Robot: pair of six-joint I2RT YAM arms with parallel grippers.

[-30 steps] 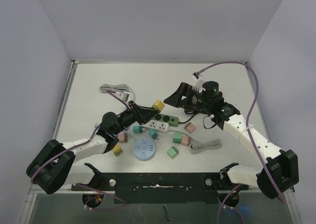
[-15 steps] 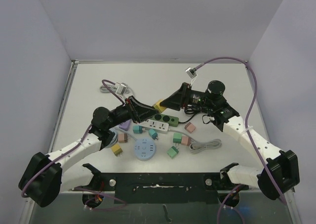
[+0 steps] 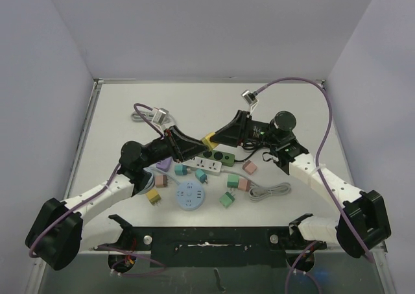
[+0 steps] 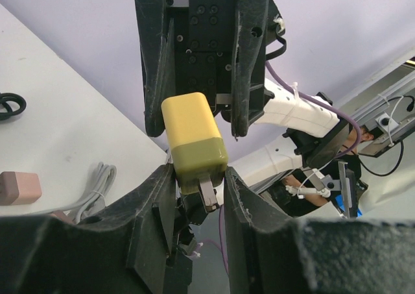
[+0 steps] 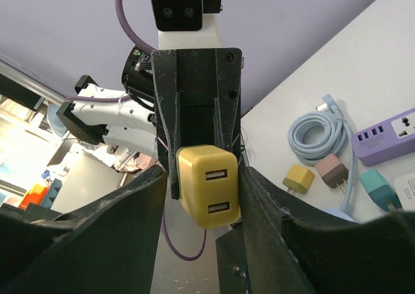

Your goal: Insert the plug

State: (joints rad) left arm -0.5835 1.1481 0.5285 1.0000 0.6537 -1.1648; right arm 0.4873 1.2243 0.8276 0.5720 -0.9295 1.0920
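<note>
Closing in from a second ago, the right hand (image 5: 202,177) brackets the yellow plug (image 4: 189,128), unclamped, while the left hand (image 4: 194,180) grips it: handover looks underway, insertion pending.

A round pale-blue socket (image 3: 189,196) lies on the white table (image 3: 110,132), with a teal adapter (image 3: 181,169), a green adapter (image 3: 226,200) and a pink adapter (image 3: 244,184) near it. A coiled grey cable (image 3: 269,191) sits just beside the pink adapter. A second grey cable (image 3: 139,115) lies well apart, toward the far left.

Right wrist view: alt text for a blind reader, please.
A yellow USB charger, ports toward the camera, sits within the right gripper, held from behind by the left gripper. A blue cable and purple power strip lie nearby.
</note>
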